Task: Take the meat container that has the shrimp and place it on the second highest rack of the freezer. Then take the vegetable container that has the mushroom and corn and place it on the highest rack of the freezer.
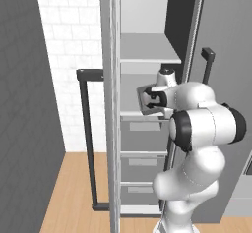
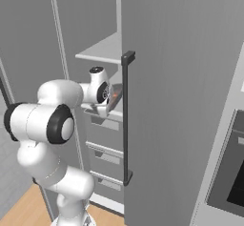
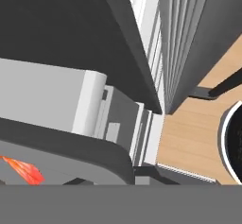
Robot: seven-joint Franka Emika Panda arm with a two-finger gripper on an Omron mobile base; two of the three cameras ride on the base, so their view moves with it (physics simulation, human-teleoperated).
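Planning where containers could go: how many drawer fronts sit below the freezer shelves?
3 drawers, stacked below the shelves in the left base view: top, partly behind the arm; middle; bottom. The arm may hide more.

One container [image 3: 56, 159], three drawers [image 1: 142, 163]
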